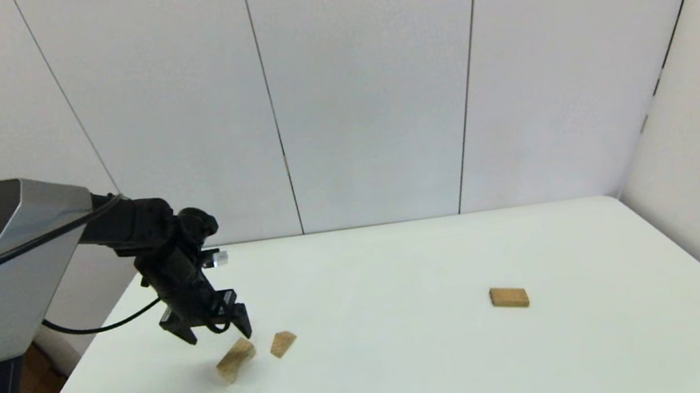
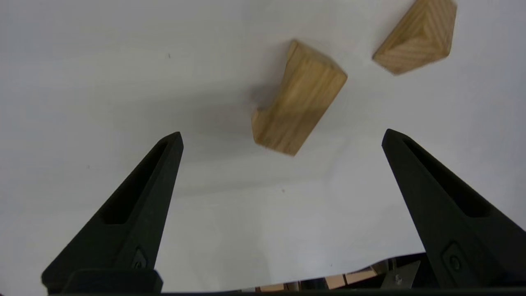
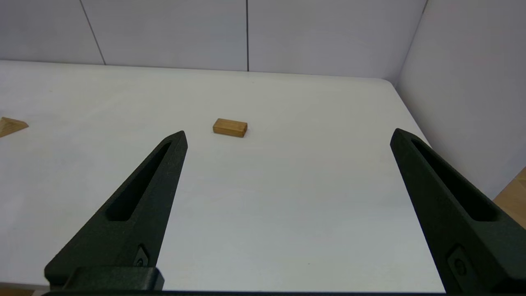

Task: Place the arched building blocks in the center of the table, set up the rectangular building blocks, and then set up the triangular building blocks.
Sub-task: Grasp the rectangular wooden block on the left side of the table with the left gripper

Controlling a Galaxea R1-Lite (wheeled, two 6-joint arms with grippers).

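Arched building block (image 1: 235, 360): lies on the robot's left part of the table (image 1: 417, 379), well away from the centre, so you have not yet carried out the first placement.

Position against the jaws: your left gripper (image 1: 216, 326) hangs just above and a little behind it, jaws spread wide and holding nothing. In the left wrist view the arched building block (image 2: 296, 100) sits ahead of the two fingers (image 2: 137, 209) and between their lines, somewhat toward the right-hand finger. Its long axis runs obliquely to the gap, neither across it nor along it; judged from that, you will want some wrist rotation before you close, so that the pads meet the long flat sides.

Nearer arm: the left, by a wide margin.

Neighbour: triangular building block (image 1: 283, 343), just beside the arch on its right and not touching it; in the left wrist view the triangular building block (image 2: 416, 37) lies beyond the right-hand finger. Risk, as a judgement: a wide finger coming down could nudge it.

Rectangular building block (image 1: 509, 297): flat on the right part of the table, well apart from the other two.

Right gripper (image 3: 287, 137): held above the near right of the table, jaws wide, empty, looking toward the rectangular building block (image 3: 230, 127).

Path to centre: the triangular building block stands between the arch and the middle of the table.
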